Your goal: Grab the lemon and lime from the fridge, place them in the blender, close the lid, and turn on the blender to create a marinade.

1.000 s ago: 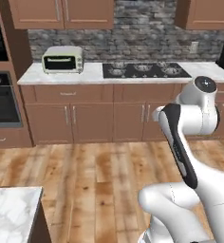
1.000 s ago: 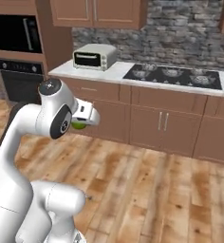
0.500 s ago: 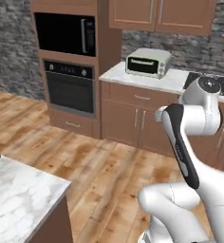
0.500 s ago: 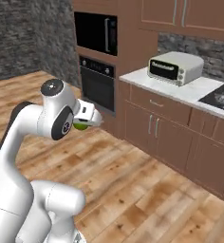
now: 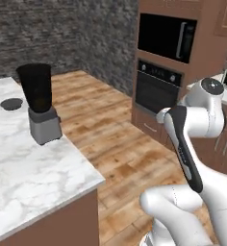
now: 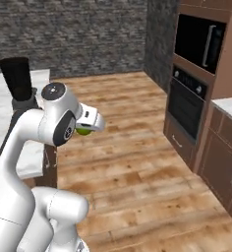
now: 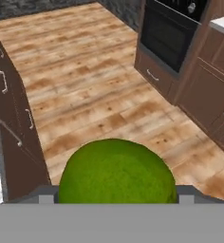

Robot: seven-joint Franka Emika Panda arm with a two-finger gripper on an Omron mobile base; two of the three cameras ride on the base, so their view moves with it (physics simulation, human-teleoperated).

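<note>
The lime [image 6: 83, 131], a bright green ball, sits in my gripper [image 6: 86, 129], which is shut on it and held at chest height over the wooden floor. In the hand view the lime [image 7: 116, 173] bulges up from the bottom between the fingertips. The blender [image 5: 38, 103] stands on the marble island, its black jar open at the top above a grey base. It also rises behind my arm as the blender [image 6: 17, 78] in the right base view. The lid [image 5: 11, 103] lies flat on the marble just left of the jar. The lemon and the fridge are out of view.
The marble island [image 5: 24, 168] fills the left, with its brown cabinet doors [image 7: 9, 118] facing the hand. A wall oven [image 5: 156, 86] and microwave [image 5: 166, 36] stand to the right. Wooden floor [image 6: 132, 162] lies open between them.
The base has turned left: the view swept from the stove counter past the oven wall to the island with the blender. The lime has stayed in the shut gripper.
</note>
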